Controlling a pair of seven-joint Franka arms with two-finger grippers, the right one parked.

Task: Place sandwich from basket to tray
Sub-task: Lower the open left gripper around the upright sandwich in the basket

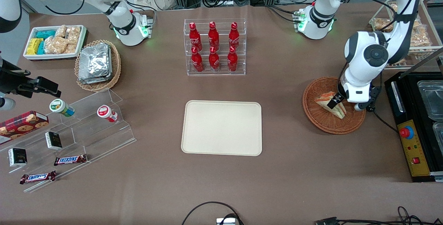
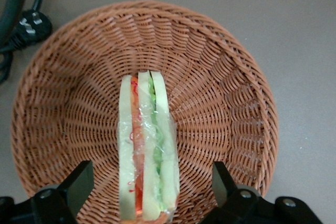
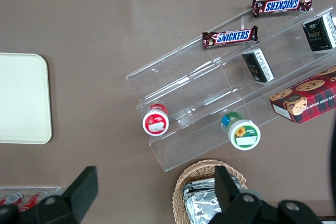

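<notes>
The clear-wrapped sandwich [image 1: 330, 104] [image 2: 146, 150] stands on edge in the round reddish-brown wicker basket [image 1: 318, 116] [image 2: 220, 82], toward the working arm's end of the table. My left gripper [image 1: 336, 100] [image 2: 152, 187] hangs low over the basket, open, with one black finger [image 2: 79, 182] on each side of the sandwich and a wide gap between fingers and bread. The cream-beige tray [image 1: 222, 127] [image 3: 21, 98] lies flat mid-table, nothing on it.
An acrylic rack of red bottles [image 1: 214, 46] stands farther from the front camera than the tray. A black machine with a red button [image 1: 412, 138] sits beside the basket. A black plug and cable [image 2: 23, 22] lie by the basket's rim.
</notes>
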